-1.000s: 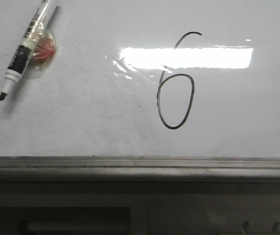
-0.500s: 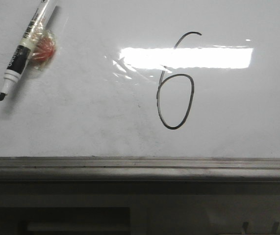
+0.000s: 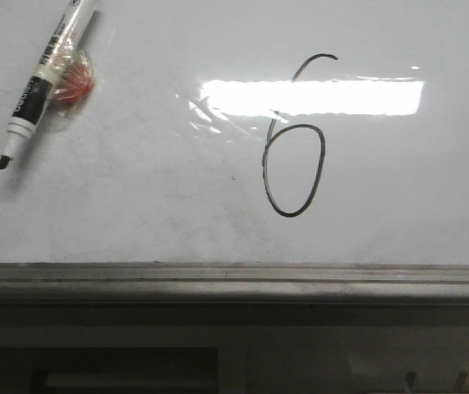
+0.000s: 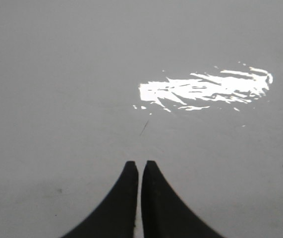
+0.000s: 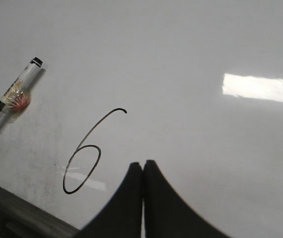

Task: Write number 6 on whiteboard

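Front view shows me the number 6 (image 3: 293, 139) drawn in thin black line right of centre on the whiteboard (image 3: 152, 197), its hooked tail crossing a bright glare patch and its loop closed below. I see the marker (image 3: 43, 82) lying uncapped at the upper left of that frame, tip down and left, with a small red and clear wad (image 3: 75, 84) touching its barrel. A grey rail (image 3: 234, 275) runs along the board's lower edge.

On the right wrist view, the right gripper (image 5: 142, 164) has its fingers pressed together on nothing, hovering over bare board with the 6 at lower left of that frame. The left gripper (image 4: 140, 163) looks the same on its own view: narrow, nothing held.

I judge the writing done; 1 thing remains, holding both arms clear of the wet line
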